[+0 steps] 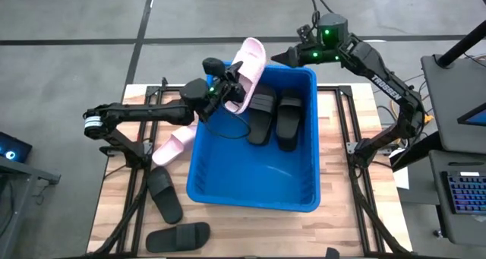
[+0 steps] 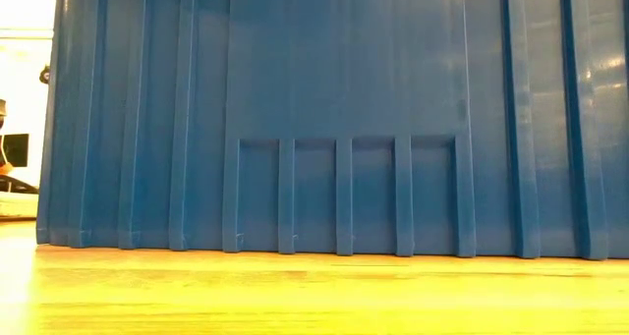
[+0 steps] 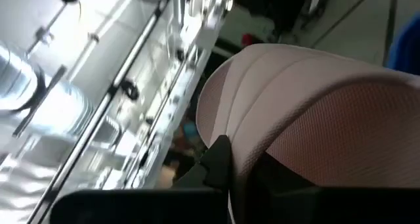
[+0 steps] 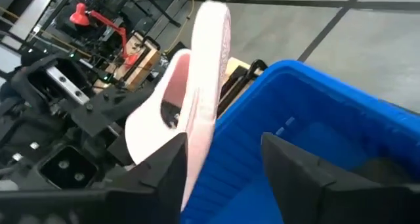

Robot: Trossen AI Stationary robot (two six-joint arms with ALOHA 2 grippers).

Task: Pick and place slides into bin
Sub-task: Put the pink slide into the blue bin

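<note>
A pale pink slide (image 1: 249,67) stands on edge in the air over the far left corner of the blue bin (image 1: 304,202), also seen in the right wrist view (image 4: 205,66). My left gripper (image 1: 230,88) is shut on it from the left. My right gripper (image 4: 223,171) is open just right of the slide at the bin's far rim; the slide is just beyond its fingertips, and they do not touch it. Two black slides (image 1: 260,116) (image 1: 288,121) lie in the bin's far half. The low view shows only the bin's wall (image 2: 334,119). My left gripper holds the pink slide at its ribbed strap (image 3: 262,112), near the strap's edge. One dark finger (image 3: 220,161) shows against the strap; the other is hidden behind the slide. The fingers come about level from the table's left. The slide is lifted clear, on edge, over the bin's corner.
A second pink slide (image 1: 176,143) lies on the table against the bin's left wall. Two black slides (image 1: 165,194) (image 1: 178,236) lie near the table's front left corner. The bin's near half shows bare blue floor (image 1: 258,175).
</note>
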